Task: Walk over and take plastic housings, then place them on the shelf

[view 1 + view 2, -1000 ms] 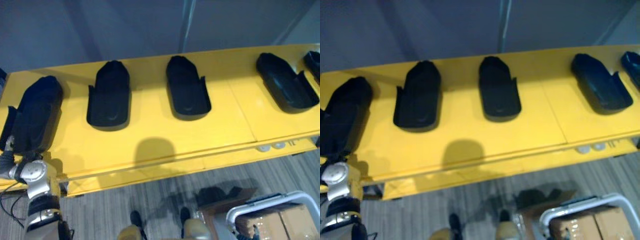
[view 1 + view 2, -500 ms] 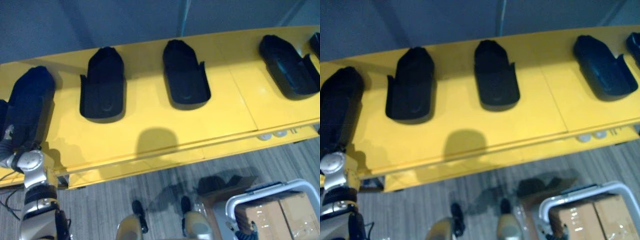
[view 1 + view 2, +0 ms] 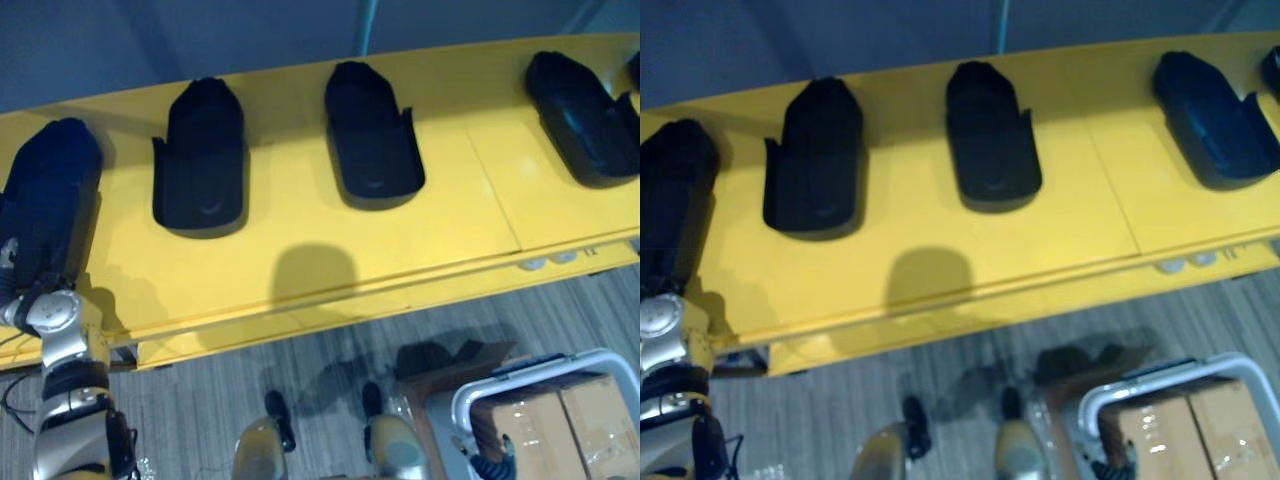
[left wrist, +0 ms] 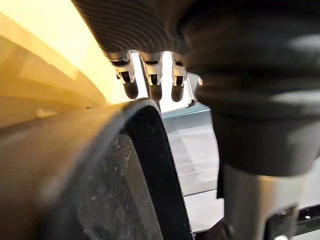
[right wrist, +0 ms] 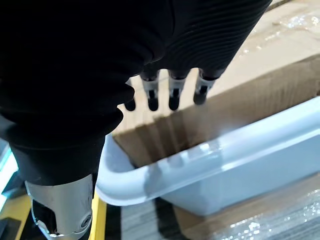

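Leftmost plastic housing (image 3: 50, 200) lies at the left end of the yellow shelf (image 3: 470, 220), hollow side up and narrow end toward the wall. The left arm comes up right at its near end. In the left wrist view the left hand (image 4: 151, 85) sits over this housing's dark rim, fingers straight out past the edge and not curled round it. The view is too close to tell whether the palm presses on the shell.

My read: the shell is being set down or nudged square, since it fills the next slot in the row.

Besides a fifth housing cut off at the right edge of view, three more housings lie along the shelf, well apart from each other:
- second housing (image 3: 200, 155), hollow side up, nose to the wall
- third housing (image 3: 372, 135), same way
- fourth housing (image 3: 585, 115), slightly angled, near the right end

The even gaps and shared direction look deliberate, so each can be lifted from the near, open end.

Right hand (image 5: 172, 90) hangs idle with fingers relaxed and straight, holding nothing. It is above the pale bin (image 5: 210, 160), not touching it. It is probably parked there because the bin side is where the next pick comes from.

Containers:
- The pale bin with its rounded rim sits on the floor at lower right, below the shelf front.
- Inside it are cardboard boxes (image 3: 575, 425), partly under clear film.
- No housing is visible in the bin.
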`<state>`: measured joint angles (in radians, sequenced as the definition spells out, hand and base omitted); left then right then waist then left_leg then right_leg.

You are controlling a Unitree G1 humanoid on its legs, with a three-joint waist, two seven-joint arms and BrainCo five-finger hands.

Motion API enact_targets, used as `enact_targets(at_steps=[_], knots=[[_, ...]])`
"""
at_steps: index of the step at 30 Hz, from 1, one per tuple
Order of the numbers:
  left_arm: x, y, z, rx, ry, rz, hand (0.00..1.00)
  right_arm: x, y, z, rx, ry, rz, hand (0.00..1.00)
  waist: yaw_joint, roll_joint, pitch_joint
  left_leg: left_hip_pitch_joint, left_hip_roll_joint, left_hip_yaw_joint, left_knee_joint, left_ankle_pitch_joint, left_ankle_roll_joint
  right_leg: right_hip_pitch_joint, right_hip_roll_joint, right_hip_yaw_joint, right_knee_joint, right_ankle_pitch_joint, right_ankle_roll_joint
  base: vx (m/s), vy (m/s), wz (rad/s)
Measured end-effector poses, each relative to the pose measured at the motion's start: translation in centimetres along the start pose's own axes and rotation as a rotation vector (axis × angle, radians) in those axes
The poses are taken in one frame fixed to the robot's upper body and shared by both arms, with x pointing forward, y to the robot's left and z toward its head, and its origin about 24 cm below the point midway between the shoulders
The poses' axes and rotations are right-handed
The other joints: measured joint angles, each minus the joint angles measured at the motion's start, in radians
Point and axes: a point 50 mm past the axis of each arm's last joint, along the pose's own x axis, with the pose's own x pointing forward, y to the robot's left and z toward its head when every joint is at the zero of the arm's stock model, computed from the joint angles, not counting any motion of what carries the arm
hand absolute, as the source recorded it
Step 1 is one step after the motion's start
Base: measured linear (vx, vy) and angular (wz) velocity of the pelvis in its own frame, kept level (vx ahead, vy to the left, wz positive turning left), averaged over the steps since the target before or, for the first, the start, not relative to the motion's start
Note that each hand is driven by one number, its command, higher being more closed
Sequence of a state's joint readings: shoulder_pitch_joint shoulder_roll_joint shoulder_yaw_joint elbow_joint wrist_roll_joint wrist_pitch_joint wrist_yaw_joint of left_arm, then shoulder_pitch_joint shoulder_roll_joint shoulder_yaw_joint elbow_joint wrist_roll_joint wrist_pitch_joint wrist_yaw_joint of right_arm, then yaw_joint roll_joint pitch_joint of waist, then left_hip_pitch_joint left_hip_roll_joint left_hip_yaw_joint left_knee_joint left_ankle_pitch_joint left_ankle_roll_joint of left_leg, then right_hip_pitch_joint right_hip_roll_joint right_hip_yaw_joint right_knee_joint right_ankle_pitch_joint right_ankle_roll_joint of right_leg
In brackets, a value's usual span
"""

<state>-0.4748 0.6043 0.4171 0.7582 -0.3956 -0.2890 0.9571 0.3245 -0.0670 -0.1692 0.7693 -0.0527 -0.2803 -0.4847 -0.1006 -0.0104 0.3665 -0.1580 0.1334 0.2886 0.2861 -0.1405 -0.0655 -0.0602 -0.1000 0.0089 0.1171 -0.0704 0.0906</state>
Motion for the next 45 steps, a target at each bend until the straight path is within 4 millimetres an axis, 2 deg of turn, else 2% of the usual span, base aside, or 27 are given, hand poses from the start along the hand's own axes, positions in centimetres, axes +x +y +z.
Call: enact_targets(at_steps=[5, 15, 19, 22, 24, 25, 26, 28, 31, 34, 36, 39, 45], knots=[[0.4, -0.2, 0.5, -0.016, 0.003, 0.010, 0.00, 0.4, 0.4, 0.9, 0.015, -0.026, 0.005, 0.00, 0.004, -0.002, 0.035, -0.019, 0.011, 0.005, 0.016, 0.000, 0.000, -0.024, 0.008, 0.015, 0.018, 0.001, 0.002, -0.04, -0.013, -0.05], [0.3, -0.6, 0.7, -0.042, 0.006, 0.006, 0.00, 0.4, 0.4, 1.1, 0.021, -0.039, 0.007, 0.00, 0.003, 0.000, 0.038, 0.006, 0.014, 0.002, 0.015, 0.000, 0.000, 0.000, 0.012, 0.013, 0.018, 0.001, 0.001, 0.00, -0.009, -0.01], [-0.3, -0.4, 2.2, -0.134, -0.096, -0.070, 0.00, 0.4, 0.5, 1.2, 0.023, -0.043, 0.008, 0.00, 0.004, 0.004, 0.028, 0.039, 0.007, 0.000, -0.008, 0.007, -0.004, 0.029, 0.009, 0.008, 0.008, 0.001, 0.001, 0.00, -0.002, 0.02], [-3.5, 0.1, 3.0, -0.204, -0.215, -0.189, 0.00, 0.2, 0.2, 0.6, 0.013, -0.019, 0.002, 0.00, 0.005, 0.025, -0.049, 0.069, -0.023, -0.013, -0.087, 0.043, -0.003, 0.049, -0.010, -0.016, -0.019, 0.001, 0.002, 0.06, -0.005, 0.21], [-4.6, 0.6, 3.0, -0.226, -0.235, -0.226, 0.00, 0.1, 0.0, 0.4, 0.013, -0.013, -0.007, 0.00, 0.006, 0.033, -0.074, 0.102, -0.031, -0.017, -0.114, 0.048, -0.005, 0.083, -0.014, -0.027, -0.037, 0.001, 0.002, 0.09, -0.008, 0.13], [-5.8, 1.2, 3.2, -0.265, -0.249, -0.257, 0.00, 0.0, -0.2, 0.1, 0.020, 0.000, -0.021, 0.00, 0.007, 0.041, -0.114, 0.124, -0.040, -0.025, -0.140, 0.056, -0.006, 0.105, -0.018, -0.038, -0.053, 0.000, 0.000, 0.09, -0.013, 0.16], [-6.3, 1.5, 3.4, -0.286, -0.265, -0.271, 0.00, 0.0, -0.2, 0.1, 0.026, 0.001, -0.025, 0.00, 0.007, 0.043, -0.127, 0.131, -0.043, -0.026, -0.154, 0.062, -0.007, 0.112, -0.019, -0.041, -0.058, 0.000, 0.000, 0.08, -0.011, 0.15], [-8.4, 2.3, 5.0, -0.336, -0.346, -0.360, 0.00, 0.1, -0.1, 0.4, 0.046, -0.008, -0.027, 0.00, 0.020, 0.051, -0.169, 0.167, -0.057, -0.033, -0.218, 0.091, -0.006, 0.132, -0.024, -0.058, -0.069, -0.002, -0.003, 0.06, -0.015, 0.15], [-9.2, 3.0, 5.5, -0.350, -0.379, -0.389, 0.00, 0.4, 0.2, 1.1, 0.053, -0.026, -0.022, 0.00, 0.036, 0.058, -0.196, 0.219, -0.066, -0.038, -0.296, 0.129, -0.009, 0.154, -0.024, -0.071, -0.077, -0.005, -0.008, 0.02, -0.017, 0.12], [-9.2, 3.4, 5.2, -0.337, -0.379, -0.405, 0.00, 0.7, 0.4, 1.7, 0.058, -0.043, -0.018, 0.00, 0.041, 0.063, -0.225, 0.250, -0.072, -0.065, -0.368, 0.171, -0.013, 0.170, -0.022, -0.102, -0.084, -0.008, -0.012, 0.00, -0.022, 0.27], [-9.5, 3.9, 5.9, -0.358, -0.402, -0.418, 0.00, 1.0, 0.6, 2.2, 0.063, -0.058, -0.015, 0.00, 0.056, 0.056, -0.231, 0.252, -0.073, -0.073, -0.368, 0.175, -0.012, 0.181, -0.023, -0.113, -0.087, -0.008, -0.011, -0.03, -0.007, 0.14], [-10.1, 4.9, 6.8, -0.383, -0.433, -0.462, 0.00, 1.0, 0.6, 1.6, 0.045, -0.033, -0.012, 0.00, 0.062, 0.032, -0.253, 0.254, -0.076, -0.086, -0.373, 0.177, -0.013, 0.196, -0.024, -0.122, -0.097, -0.007, -0.009, -0.02, 0.000, 0.12], [-10.8, 6.5, 6.3, -0.417, -0.359, -0.467, 0.00, 1.0, 0.1, 0.3, 0.033, 0.030, -0.034, 0.00, 0.062, 0.015, -0.281, 0.244, -0.077, -0.093, -0.375, 0.182, -0.012, 0.198, -0.025, -0.131, -0.107, -0.001, -0.001, 0.00, -0.002, 0.04]])
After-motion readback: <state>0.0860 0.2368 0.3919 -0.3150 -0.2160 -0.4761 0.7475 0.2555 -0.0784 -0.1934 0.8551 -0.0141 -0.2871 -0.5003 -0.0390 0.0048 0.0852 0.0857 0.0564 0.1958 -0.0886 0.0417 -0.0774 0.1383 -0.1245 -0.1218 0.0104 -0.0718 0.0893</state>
